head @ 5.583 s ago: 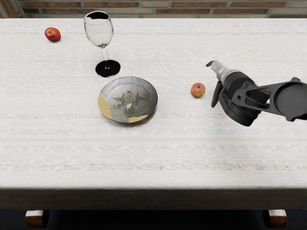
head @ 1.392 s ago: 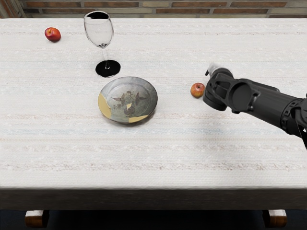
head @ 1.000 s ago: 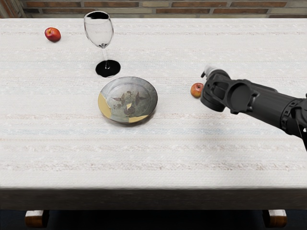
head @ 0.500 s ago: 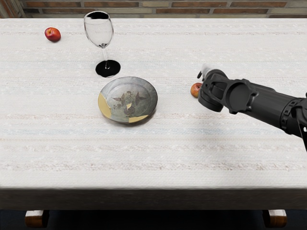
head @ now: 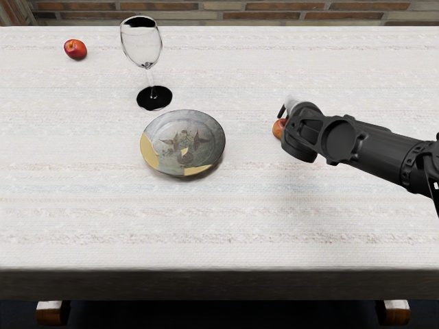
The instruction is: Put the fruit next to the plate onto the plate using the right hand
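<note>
Since earlier, your right hand (head: 302,130) has shifted left against the fruit (head: 276,127), half hiding it, its grip you cannot tell, plate (head: 147,148) well left

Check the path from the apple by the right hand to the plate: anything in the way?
Nothing visible. Bare table lies between the apple and the plate; the wine glass stands behind the plate, off that line. The right hand is at the apple.
</note>
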You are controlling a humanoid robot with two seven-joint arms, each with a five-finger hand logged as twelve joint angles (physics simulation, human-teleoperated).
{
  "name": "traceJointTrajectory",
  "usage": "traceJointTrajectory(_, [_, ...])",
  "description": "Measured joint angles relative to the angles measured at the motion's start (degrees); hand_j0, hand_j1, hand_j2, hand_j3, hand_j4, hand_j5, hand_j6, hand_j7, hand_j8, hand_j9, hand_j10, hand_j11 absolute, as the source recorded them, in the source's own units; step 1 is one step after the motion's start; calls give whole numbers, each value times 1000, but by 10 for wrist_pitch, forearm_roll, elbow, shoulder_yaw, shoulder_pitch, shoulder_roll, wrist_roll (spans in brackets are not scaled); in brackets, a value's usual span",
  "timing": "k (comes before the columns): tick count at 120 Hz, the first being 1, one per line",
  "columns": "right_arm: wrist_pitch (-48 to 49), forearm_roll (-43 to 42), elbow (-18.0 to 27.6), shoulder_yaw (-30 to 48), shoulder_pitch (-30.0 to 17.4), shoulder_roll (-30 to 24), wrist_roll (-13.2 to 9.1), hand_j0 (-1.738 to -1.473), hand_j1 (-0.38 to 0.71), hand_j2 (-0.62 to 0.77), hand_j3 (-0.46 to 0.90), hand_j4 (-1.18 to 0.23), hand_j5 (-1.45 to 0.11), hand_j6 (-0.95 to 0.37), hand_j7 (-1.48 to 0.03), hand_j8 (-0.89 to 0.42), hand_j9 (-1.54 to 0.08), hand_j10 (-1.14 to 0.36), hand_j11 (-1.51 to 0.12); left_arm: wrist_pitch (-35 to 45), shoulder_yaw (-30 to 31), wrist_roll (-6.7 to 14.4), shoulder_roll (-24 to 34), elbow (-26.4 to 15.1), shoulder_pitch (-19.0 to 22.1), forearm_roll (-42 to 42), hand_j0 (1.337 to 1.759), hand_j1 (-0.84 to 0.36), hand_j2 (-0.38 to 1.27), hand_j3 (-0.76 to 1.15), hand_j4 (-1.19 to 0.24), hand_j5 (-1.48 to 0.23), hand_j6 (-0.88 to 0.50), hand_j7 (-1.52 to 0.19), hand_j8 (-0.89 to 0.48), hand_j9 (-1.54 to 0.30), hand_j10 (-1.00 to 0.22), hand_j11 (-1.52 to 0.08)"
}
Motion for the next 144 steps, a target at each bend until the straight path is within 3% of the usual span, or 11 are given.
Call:
traceJointTrajectory(71, [-2,-7,-2,-2,-9,0,0,-1652,231,-73,-3,-565,-593,-491,-658,-564,-598,-563,-598,0,0,0,0,0,0,0,1658,349,0,0,0,0,0,0,0,0,0,0])
traceJointTrajectory(103, [-1,-6,-1,-3,-11,0,0,-1653,284,-83,-2,-589,-667,-475,-714,-590,-670,-589,-671,0,0,0,0,0,0,0,1658,349,0,0,0,0,0,0,0,0,0,0])
traceJointTrajectory(144, [2,-4,3,-2,-9,0,0,-1648,314,-63,0,-495,-806,-408,-804,-589,-803,-624,-802,0,0,0,0,0,0,0,1658,349,0,0,0,0,0,0,0,0,0,0])
